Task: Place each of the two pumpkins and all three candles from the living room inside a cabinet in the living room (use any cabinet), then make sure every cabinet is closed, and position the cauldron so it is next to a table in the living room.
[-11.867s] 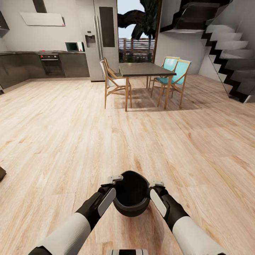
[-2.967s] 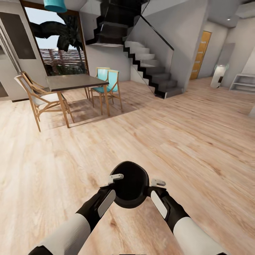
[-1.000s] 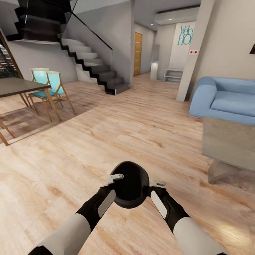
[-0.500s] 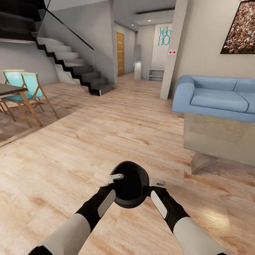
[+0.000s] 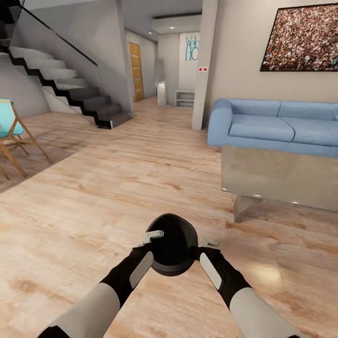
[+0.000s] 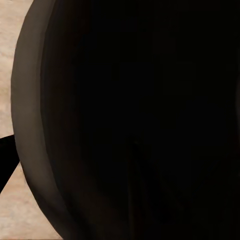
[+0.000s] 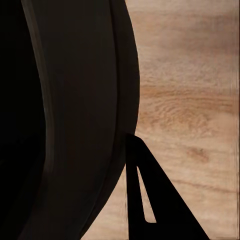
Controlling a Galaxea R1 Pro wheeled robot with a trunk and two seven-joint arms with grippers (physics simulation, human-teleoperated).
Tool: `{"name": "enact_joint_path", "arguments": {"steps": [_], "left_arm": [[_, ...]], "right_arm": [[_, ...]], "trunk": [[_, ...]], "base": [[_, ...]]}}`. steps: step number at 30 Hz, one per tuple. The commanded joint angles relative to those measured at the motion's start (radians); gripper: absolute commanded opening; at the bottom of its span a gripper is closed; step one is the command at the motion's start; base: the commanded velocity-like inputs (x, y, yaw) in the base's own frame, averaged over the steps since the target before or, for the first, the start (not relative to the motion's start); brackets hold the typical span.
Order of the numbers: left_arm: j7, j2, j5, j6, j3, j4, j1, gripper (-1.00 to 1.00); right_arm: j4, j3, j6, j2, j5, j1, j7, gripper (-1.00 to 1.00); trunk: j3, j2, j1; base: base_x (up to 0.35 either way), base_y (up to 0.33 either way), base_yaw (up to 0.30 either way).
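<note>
Whole view swung since before, blue sofa point(image 5: 277, 126) and shiny boxy worktop point(image 5: 281, 176) now at right, round black cauldron point(image 5: 172, 244) low in the middle, left tool point(image 5: 149, 238) and right tool point(image 5: 206, 244) pressing its smooth sides, above pale wood floor point(image 5: 117, 188)

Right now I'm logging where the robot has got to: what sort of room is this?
Probably a home's living room: a blue sofa, a low table before it, a large wall picture, and a staircase behind.

The light wooden floor point(image 5: 117, 188) carries a pale counter point(image 5: 281, 176), a blue sofa point(image 5: 277, 124) just behind it, a staircase point(image 5: 70, 94) and a chair point(image 5: 11, 136).
</note>
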Motion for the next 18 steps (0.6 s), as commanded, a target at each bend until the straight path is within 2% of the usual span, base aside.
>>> {"name": "enact_joint_path", "arguments": {"steps": [1,18], "left_arm": [[0.006,0.000,0.015,-0.001,-0.004,-0.002,0.000,-1.00],[0.006,0.000,0.015,-0.001,-0.004,-0.002,-0.001,-1.00]], "right_arm": [[-0.010,0.006,-0.005,0.000,-0.033,-0.001,-0.005,-1.00],[-0.010,0.006,-0.005,0.000,-0.033,-0.001,-0.005,-1.00]], "trunk": [[-0.001,0.000,0.000],[-0.001,0.000,0.000]], "base": [[0.000,0.000,-0.277],[0.000,0.000,-0.277]]}}
